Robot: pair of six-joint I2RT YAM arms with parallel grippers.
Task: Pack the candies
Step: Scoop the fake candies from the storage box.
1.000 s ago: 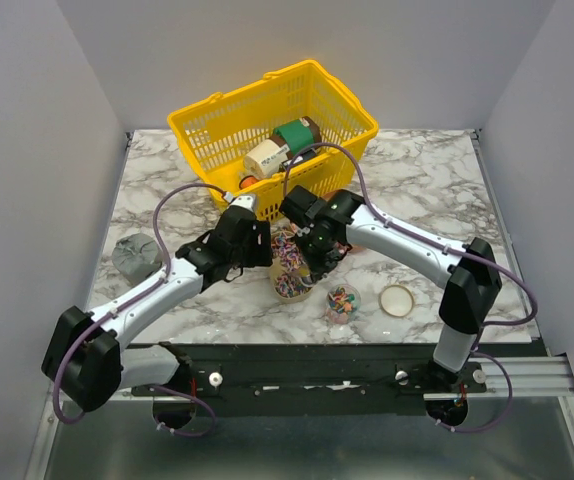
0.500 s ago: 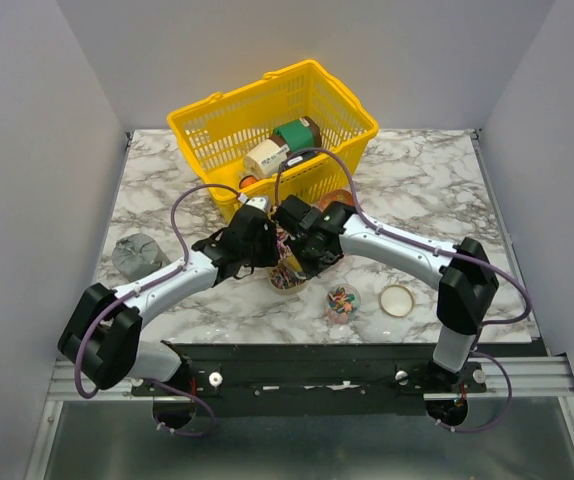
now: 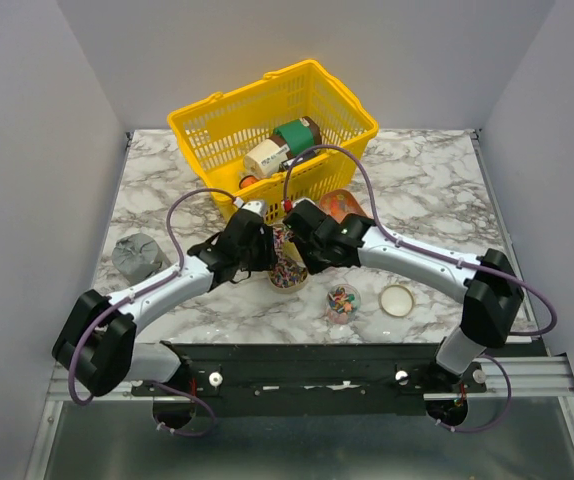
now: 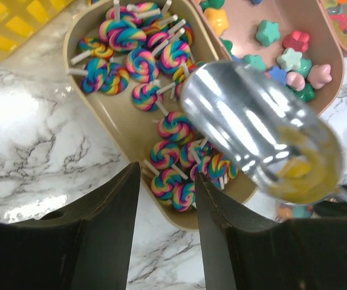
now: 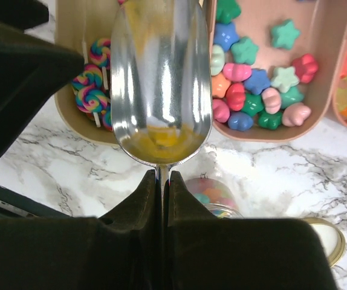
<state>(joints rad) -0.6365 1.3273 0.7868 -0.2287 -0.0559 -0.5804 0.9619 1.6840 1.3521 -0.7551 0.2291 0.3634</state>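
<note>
Overhead, scoop (image 5: 160,78) hidden, right wrist shows it held over candies (image 5: 255,78).

Mirror-bright metal scoop (image 5: 161,78), glossy candies (image 4: 128,36), smooth matt tan trays (image 4: 110,127), polished marble tabletop (image 4: 34,139), plastic basket (image 3: 217,125)

**No legible writing**

No word, number or brand can be read in any view. The containers (image 3: 265,157) in the yellow basket (image 3: 199,140) seem to carry labels, but these are too small and blurred to make out.
</note>
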